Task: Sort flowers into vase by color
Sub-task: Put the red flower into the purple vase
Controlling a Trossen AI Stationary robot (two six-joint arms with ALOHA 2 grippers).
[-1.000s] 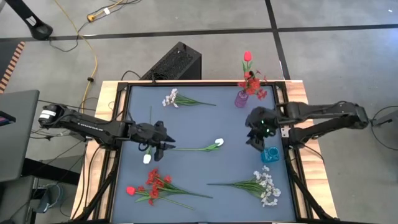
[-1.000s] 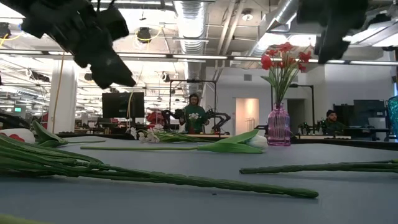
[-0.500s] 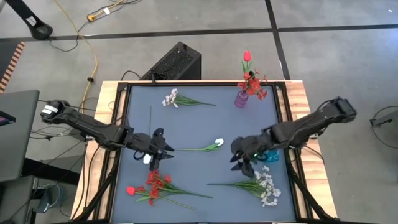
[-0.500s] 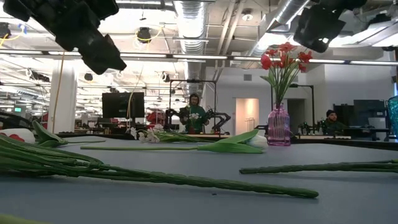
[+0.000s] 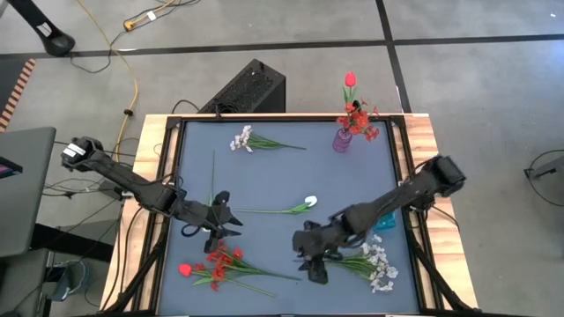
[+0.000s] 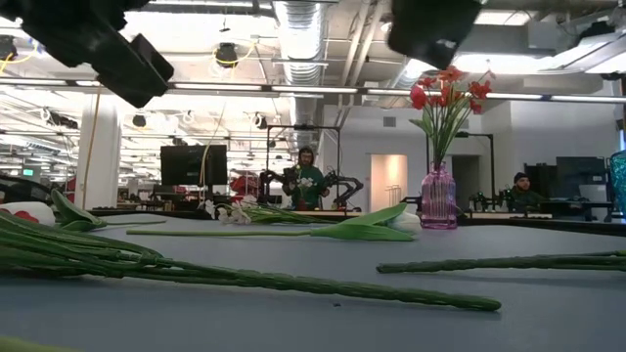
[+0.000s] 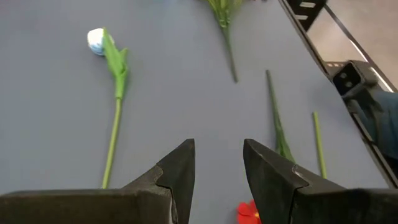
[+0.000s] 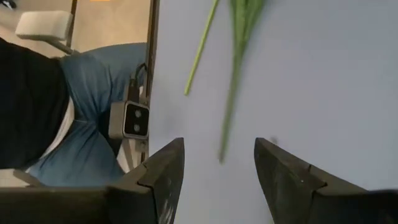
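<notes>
The right gripper [image 5: 315, 257], jaws open and empty, hovers just beside the stem tip of the white spray [image 5: 366, 261], whose stem runs lengthwise away from it. The left gripper [image 5: 216, 231], also open and empty, hangs farther off from that spray, just above the red flowers [image 5: 220, 262].

No readable text, label, brand, number or sign shows in any view, on the bench, the flowers or the room behind.

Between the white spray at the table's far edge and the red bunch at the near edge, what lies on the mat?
In the high view, the white tulip with its stem lies between the white spray and the red bunch; the left gripper hangs there too.
</notes>
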